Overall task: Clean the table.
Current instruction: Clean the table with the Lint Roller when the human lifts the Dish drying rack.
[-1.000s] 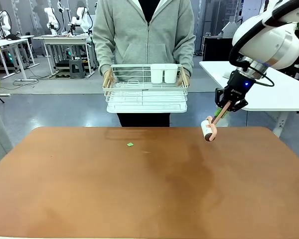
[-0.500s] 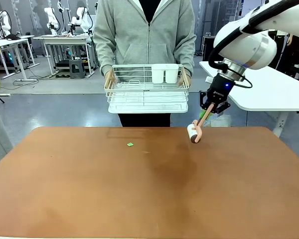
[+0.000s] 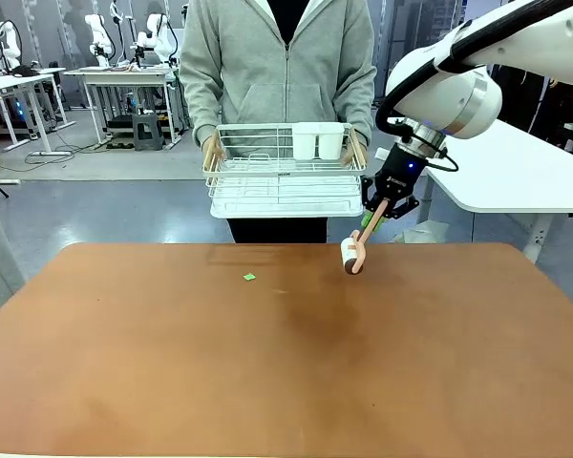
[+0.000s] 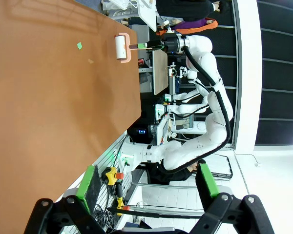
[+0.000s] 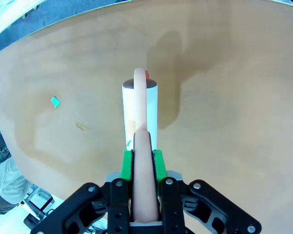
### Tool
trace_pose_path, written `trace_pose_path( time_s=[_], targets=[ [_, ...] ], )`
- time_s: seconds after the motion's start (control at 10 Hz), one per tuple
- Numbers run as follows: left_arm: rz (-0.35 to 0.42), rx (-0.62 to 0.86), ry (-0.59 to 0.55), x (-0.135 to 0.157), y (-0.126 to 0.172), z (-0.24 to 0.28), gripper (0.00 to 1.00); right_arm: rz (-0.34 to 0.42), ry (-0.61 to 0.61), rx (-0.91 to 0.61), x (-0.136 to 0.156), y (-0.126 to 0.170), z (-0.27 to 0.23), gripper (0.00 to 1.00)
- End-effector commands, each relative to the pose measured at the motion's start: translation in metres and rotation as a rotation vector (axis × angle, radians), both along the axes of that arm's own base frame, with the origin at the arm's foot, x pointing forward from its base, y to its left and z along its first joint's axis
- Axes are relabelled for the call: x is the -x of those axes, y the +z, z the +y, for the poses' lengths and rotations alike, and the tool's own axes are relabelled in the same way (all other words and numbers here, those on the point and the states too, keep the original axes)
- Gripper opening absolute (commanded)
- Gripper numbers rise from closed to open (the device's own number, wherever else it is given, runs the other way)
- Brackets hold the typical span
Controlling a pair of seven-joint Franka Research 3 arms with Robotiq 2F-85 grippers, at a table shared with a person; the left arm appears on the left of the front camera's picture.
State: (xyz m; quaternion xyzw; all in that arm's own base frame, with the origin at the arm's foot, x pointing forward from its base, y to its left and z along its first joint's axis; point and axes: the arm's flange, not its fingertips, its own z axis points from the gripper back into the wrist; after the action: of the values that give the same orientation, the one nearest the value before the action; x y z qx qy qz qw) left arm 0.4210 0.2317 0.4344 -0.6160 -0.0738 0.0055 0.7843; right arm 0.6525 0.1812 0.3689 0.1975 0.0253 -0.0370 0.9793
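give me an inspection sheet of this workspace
surface: brown table, two small bits on it
job's things: lint roller held low over the far side
clutter: green scrap; tan fleck
grippers: right gripper shut on lint roller handle; left gripper open, empty
cables: black cable loops by the right wrist
surroundings: person holds white dish rack with two white cups; white-topped table at right

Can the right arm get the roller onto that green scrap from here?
Likely yes: the right gripper holds the lint roller over the table, with no obstacle between it and the green scrap.
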Motion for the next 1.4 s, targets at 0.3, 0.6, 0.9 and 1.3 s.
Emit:
trace_pose_path(
  time_s=[0.3, 0.6, 0.9, 1.3],
  targets=[
    [-0.002, -0.011, -0.002, 0.002, 0.001, 0.002, 1.00, 0.003, -0.041, -0.016, -0.004, -0.026, 0.023, 0.22],
    [-0.002, -0.011, -0.002, 0.002, 0.001, 0.002, 1.00, 0.014, -0.041, -0.027, 0.009, -0.051, 0.032, 0.22],
    [-0.002, -0.011, -0.002, 0.002, 0.001, 0.002, 1.00, 0.033, -0.024, -0.048, 0.019, -0.072, 0.055, 0.22],
    [-0.002, -0.011, -0.002, 0.002, 0.001, 0.002, 1.00, 0.088, 0.087, -0.088, 0.020, -0.092, 0.117, 0.22]
  ],
)
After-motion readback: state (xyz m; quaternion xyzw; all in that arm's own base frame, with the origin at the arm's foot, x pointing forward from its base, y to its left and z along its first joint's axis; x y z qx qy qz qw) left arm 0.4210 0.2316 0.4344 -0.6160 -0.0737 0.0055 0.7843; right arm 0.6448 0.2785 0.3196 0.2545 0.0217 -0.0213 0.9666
